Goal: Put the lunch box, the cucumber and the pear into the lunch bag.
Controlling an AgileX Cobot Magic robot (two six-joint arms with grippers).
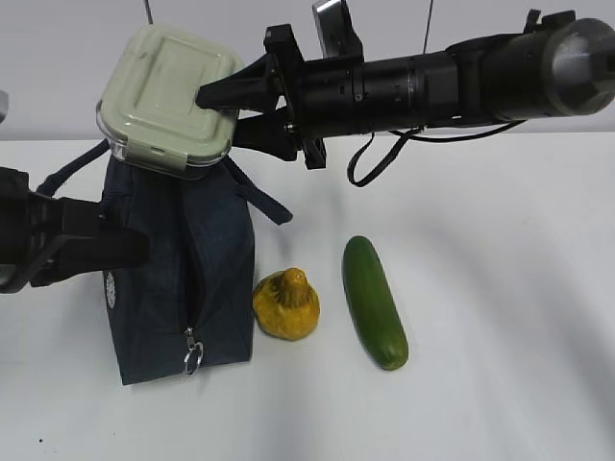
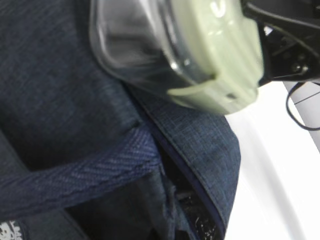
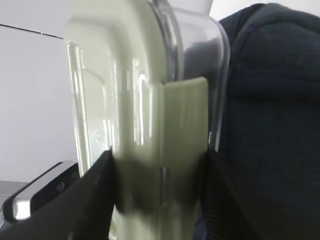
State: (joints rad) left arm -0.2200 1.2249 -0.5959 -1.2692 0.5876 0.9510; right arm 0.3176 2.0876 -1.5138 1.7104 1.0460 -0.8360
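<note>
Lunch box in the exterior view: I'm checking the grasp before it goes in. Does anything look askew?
Yes. The lunch box hangs tilted above the lunch bag, its lid facing the camera, pinched at one edge by the right gripper. The pear and cucumber lie on the table.

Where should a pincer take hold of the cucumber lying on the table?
Across the middle of the cucumber, coming from above, with the jaws spanning its narrow width. It lies flat, its long axis running away from the camera, with bare table on its right and the pear left.

white table (image 1: 500,288) (pale wall (image 1: 58,58) behind)
</note>
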